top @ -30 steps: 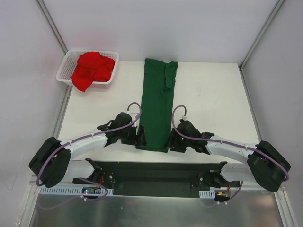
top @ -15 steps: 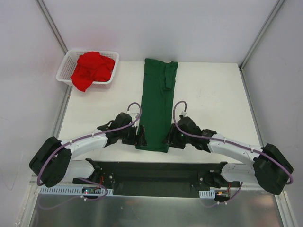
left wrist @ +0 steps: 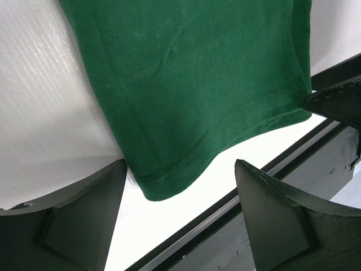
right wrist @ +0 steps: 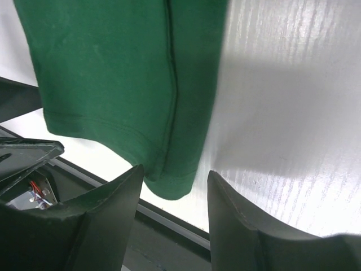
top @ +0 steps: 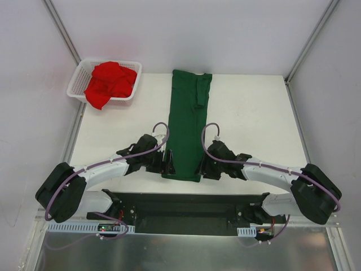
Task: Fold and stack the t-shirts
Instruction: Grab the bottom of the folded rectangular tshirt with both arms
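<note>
The dark green t-shirt (top: pixel 186 124) lies as a long narrow strip down the middle of the table, hem towards the arms. My left gripper (top: pixel 167 164) is open at the hem's left corner, which lies just ahead of its fingers (left wrist: pixel 84 214) in the left wrist view. My right gripper (top: pixel 201 168) is open at the hem's right corner. In the right wrist view that corner of the green t-shirt (right wrist: pixel 113 68) lies between the open fingertips (right wrist: pixel 121 192), which hold nothing. The red t-shirt (top: pixel 110 82) is a crumpled heap at the back left.
A white mesh basket (top: pixel 76 84) holds the red t-shirt at the table's back left corner. The table's near edge and a dark rail (top: pixel 186 206) run just behind both grippers. Grey walls stand close on the left, right and back.
My right gripper has shifted a little left, closer to the hem's right corner. The left arm and both t-shirts have stayed put.
</note>
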### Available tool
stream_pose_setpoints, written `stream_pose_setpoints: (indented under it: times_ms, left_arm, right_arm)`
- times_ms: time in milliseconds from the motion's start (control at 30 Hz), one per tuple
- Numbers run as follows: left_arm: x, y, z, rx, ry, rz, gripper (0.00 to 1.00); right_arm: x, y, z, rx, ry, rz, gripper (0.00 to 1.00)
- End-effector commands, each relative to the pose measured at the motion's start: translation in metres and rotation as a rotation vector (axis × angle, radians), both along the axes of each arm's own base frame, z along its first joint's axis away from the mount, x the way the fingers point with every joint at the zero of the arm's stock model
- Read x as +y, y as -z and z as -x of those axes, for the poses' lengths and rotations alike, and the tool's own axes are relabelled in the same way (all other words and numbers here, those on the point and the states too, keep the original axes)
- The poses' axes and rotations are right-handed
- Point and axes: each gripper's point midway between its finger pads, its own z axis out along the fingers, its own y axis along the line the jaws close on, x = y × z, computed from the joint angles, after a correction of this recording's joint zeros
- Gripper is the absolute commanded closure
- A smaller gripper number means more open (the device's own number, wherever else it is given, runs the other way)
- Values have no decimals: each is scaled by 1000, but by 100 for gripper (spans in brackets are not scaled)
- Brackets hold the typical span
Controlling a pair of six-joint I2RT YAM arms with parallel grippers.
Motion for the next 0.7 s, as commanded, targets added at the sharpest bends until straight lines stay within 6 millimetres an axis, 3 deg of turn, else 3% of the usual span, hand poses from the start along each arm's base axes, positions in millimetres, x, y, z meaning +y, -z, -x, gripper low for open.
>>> stream_pose_setpoints:
  times_ms: [0, 333, 533, 667]
  left_arm:
    - [-2, 3, 4, 11, 23, 2, 22]
    - [-3, 4, 4, 17, 29, -1, 24]
    - [-4, 5, 4, 22, 35, -3, 25]
    - [-3, 7, 3, 24, 32, -12, 25]
  right_arm:
    - [8, -5, -8, -24, 5, -9, 47]
    - [8, 3, -4, 0, 7, 8, 49]
    - [9, 4, -4, 5, 7, 10, 58]
    - [8, 5, -3, 9, 5, 13, 58]
